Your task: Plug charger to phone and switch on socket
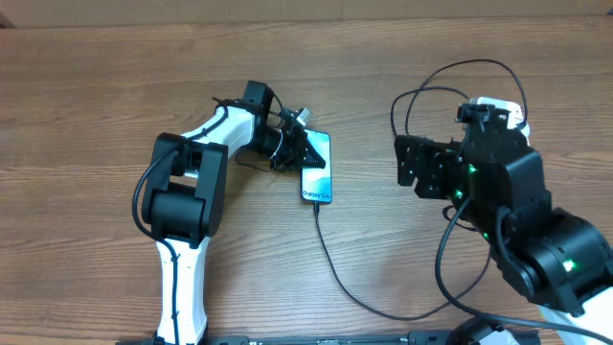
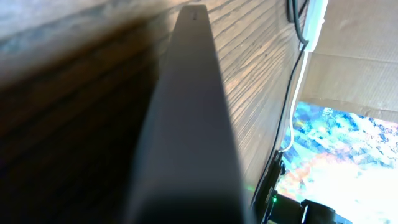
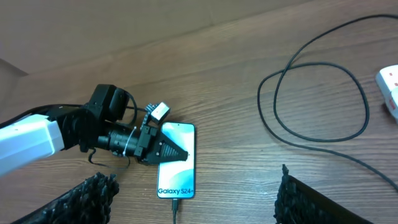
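On the left, my white left arm reaches over the brown wood-grain table (image 1: pixel 86 86), and the left gripper (image 3: pixel 179 154) lies with its black tapered fingers across the far half of the slim rectangular phone (image 3: pixel 184 177) with the cyan-blue screen. I read that as pinning the phone so it cannot slide on the bare wood. Those fingers are pinched together, though the left wrist view is filled by one blurred dark slab. The phone lies flat, left of centre, its lettered end nearest me. At that near end the small connector tip (image 3: pixel 175 205) of the long thin black charger cable (image 1: pixel 320 230) touches the phone's edge, so I judge the plugging done, though I cannot confirm it is fully seated. The cable runs off near and right, then loops away to the far right. The right gripper (image 3: pixel 199 198) hangs above the table, its dark ribbed fingers (image 3: pixel 93 194) spread wide with nothing between them. Furthest right, the white power strip (image 3: pixel 388 87) with red markings lies partly under the right arm, handy for the switch press not yet done. No tray, box or other container is in view.
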